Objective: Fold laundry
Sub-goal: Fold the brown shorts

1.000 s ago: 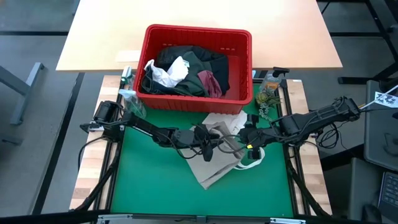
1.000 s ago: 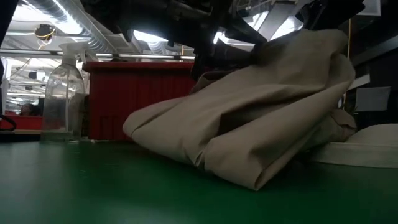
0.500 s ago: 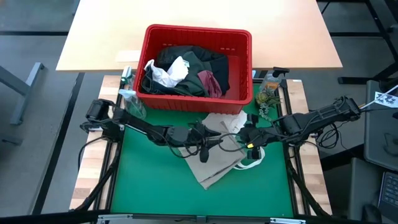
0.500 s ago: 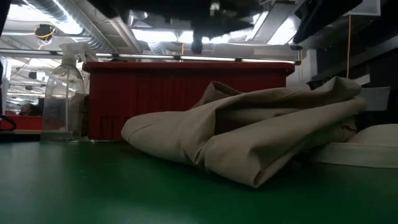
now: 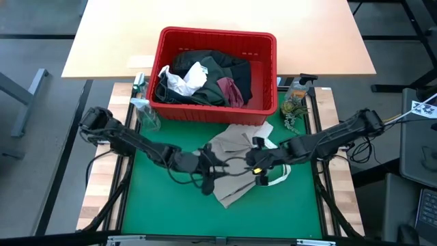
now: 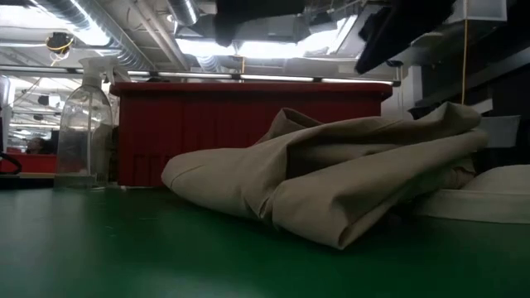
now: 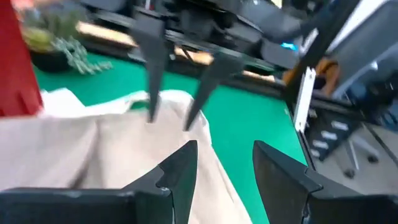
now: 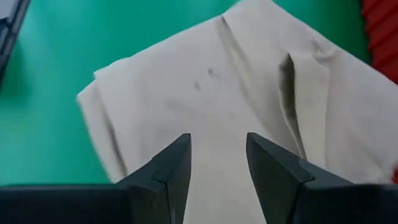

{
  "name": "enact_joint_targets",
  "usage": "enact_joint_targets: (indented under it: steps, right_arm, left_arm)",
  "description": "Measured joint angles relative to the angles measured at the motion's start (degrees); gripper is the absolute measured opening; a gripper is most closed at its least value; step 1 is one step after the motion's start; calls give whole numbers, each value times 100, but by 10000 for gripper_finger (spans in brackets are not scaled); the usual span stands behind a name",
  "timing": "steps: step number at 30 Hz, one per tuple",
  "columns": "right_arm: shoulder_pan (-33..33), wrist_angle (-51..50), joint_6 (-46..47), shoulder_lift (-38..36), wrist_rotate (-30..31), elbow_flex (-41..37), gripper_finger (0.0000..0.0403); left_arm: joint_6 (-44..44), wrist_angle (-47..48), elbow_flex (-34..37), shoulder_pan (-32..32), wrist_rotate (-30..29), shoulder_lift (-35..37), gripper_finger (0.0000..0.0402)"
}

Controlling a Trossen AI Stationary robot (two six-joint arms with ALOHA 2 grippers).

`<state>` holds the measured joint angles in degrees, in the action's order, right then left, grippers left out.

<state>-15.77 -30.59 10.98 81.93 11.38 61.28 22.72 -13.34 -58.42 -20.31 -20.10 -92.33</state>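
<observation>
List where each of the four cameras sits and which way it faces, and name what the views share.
High view: overhead, angled down; both arms, left gripper and right gripper over the tan garment.
Low view: at mat height, looking across at the tan garment and red basket; dark arm parts above.
Left wrist view: over its open fingers, facing the right gripper.
Right wrist view: down past its open fingers.
Shared: the tan garment in all four.

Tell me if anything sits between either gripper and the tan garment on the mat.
Nothing visible does. The left gripper and right gripper, both open, hang just above the tan garment, with only air between them and the cloth.
</observation>
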Motion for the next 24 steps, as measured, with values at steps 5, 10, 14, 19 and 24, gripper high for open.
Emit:
enact_joint_targets:
  steps: [5, 10, 14, 19, 24]
  right_arm:
    - [2, 815, -271, 604, 66, -2, 156]
    - [7, 1416, -445, 1179, 157, -2, 156]
    - [96, 1569, -551, 1522, 240, -4, 156]
    - [441, 1620, -577, 1725, 767, -4, 156]
    - [1003, 1602, -588, 1736, 905, -7, 156]
  left_arm:
    - [428, 675, -1, -312, -70, -53, 149]
    - [570, 895, -1, -571, -176, -64, 149]
    - [582, 975, 1, -742, -221, -66, 149]
    - [766, 1030, 1, -870, -473, -66, 149]
    - [869, 1036, 1, -955, -617, -66, 149]
